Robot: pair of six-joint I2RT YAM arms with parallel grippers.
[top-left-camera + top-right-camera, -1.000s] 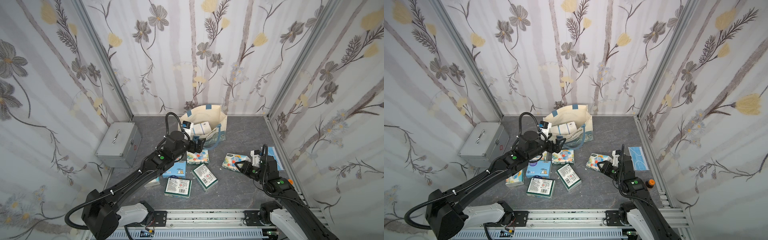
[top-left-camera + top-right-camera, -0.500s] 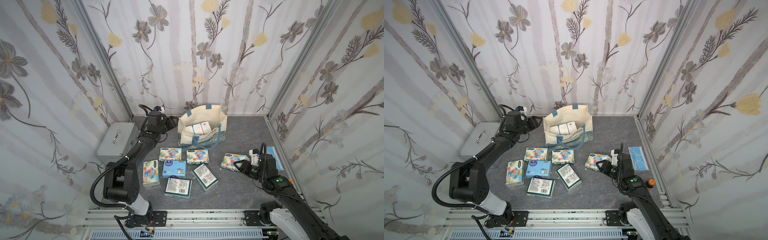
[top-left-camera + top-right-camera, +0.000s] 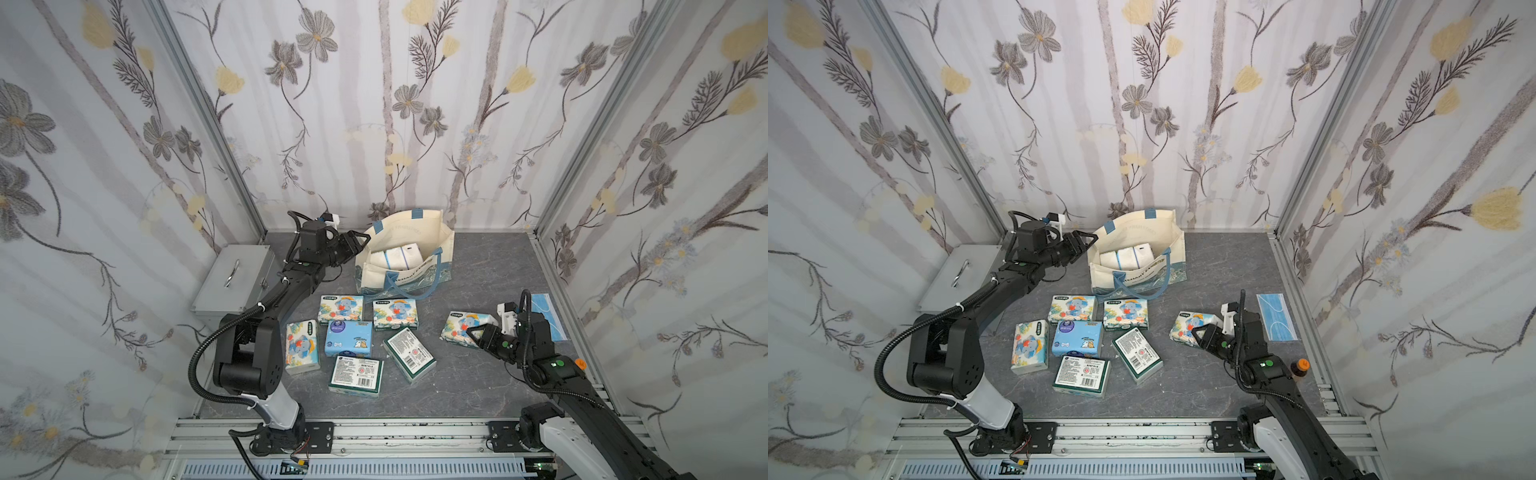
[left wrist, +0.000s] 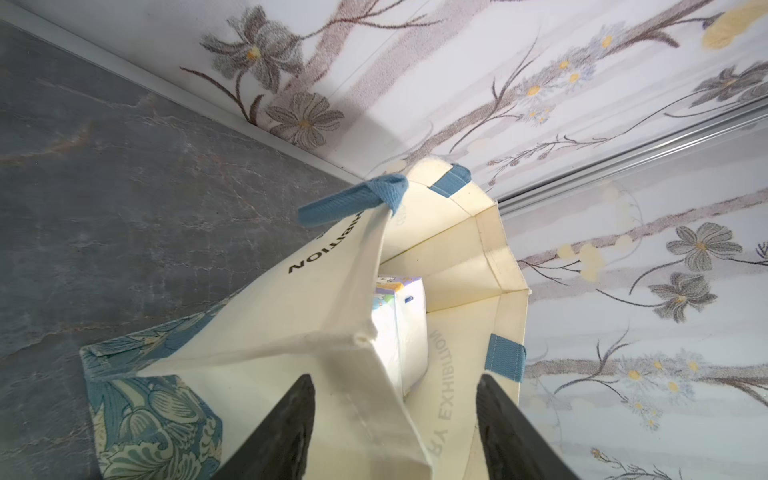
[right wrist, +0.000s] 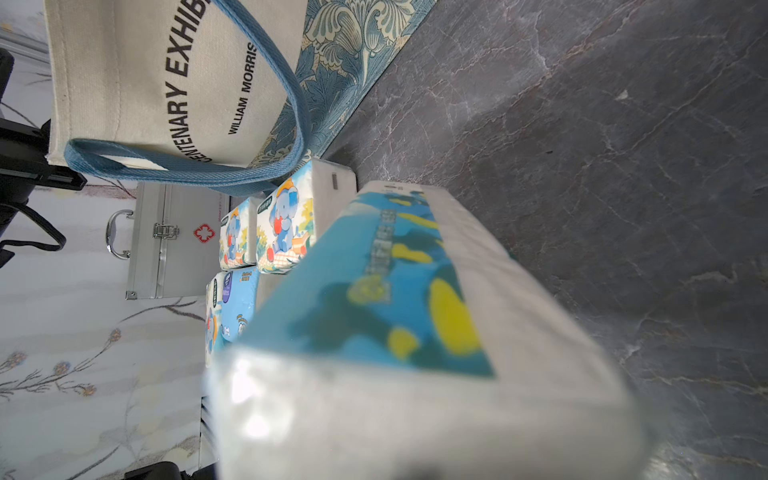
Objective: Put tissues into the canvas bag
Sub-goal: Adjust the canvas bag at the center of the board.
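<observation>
As R tool (image 3: 471, 334) grips soft pack (image 3: 459, 324), bag (image 3: 411, 232) gapes.

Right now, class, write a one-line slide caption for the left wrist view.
Left gripper, jaws apart, at the mouth of the canvas bag; a white tissue pack sits inside.

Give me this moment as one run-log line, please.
left gripper: open at canvas bag rim | right gripper: shut on elephant-print tissue pack | in bag: white packs

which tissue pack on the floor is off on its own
The elephant-print pack by the face mask, gripped by the right gripper; the other six sit bunched in front of the bag.
</observation>
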